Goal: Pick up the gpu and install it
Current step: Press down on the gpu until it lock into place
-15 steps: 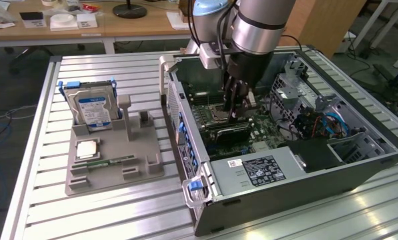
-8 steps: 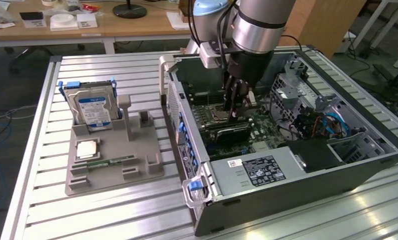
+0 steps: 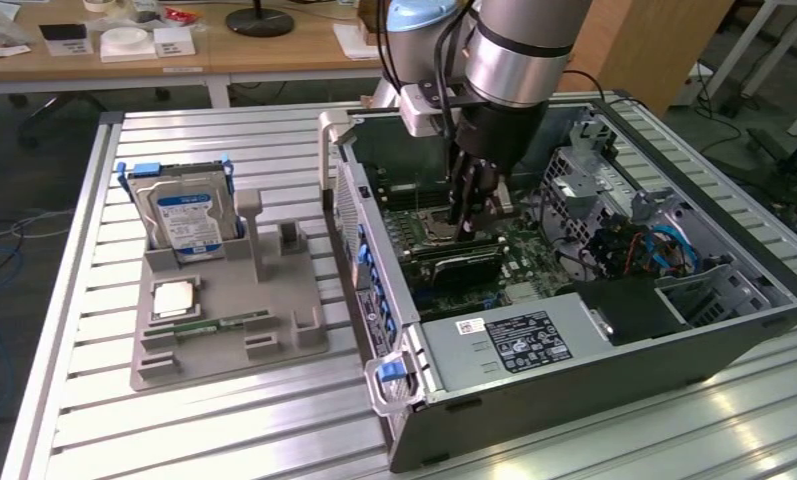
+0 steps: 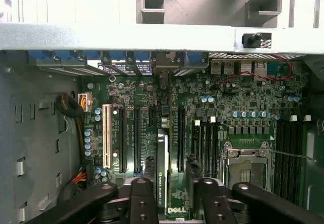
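The gpu (image 4: 162, 171) stands on edge in a motherboard slot inside the open computer case (image 3: 558, 390), seen from above as a thin strip with a printed label. In the exterior view the gpu (image 3: 460, 262) is a dark card low on the board, just under the fingers. My gripper (image 4: 170, 165) reaches straight down into the case with its fingers either side of the card. The jaws stand apart, and a gap shows between the card and one finger (image 4: 192, 165). In the exterior view the gripper (image 3: 476, 225) hangs over the middle of the motherboard.
A grey parts holder (image 3: 278, 350) lies at the exterior view's left, with a blue-labelled hard drive (image 3: 185, 215) upright, a CPU (image 3: 171, 298) and a green memory stick (image 3: 218, 325). Cables (image 3: 638, 250), the drive cage and the CPU socket (image 4: 248, 171) crowd the case.
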`<action>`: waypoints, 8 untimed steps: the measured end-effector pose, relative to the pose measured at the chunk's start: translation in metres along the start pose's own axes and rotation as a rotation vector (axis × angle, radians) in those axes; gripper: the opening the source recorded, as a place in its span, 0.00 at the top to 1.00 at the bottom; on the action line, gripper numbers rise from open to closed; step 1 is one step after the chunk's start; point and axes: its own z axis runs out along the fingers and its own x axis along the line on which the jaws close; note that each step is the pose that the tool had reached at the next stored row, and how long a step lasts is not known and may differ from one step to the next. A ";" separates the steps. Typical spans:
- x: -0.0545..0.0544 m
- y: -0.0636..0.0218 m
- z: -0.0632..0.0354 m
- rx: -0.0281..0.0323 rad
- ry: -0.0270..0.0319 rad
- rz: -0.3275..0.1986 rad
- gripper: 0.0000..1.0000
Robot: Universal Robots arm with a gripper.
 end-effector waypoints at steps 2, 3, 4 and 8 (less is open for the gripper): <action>0.000 0.0000 0.0000 0.0000 0.0000 0.000 0.68; 0.000 0.0000 0.0000 0.0000 0.0000 0.000 0.74; 0.000 0.0000 0.0000 0.0000 0.0000 0.000 0.80; 0.000 0.0000 0.0000 0.0000 0.0000 0.000 0.89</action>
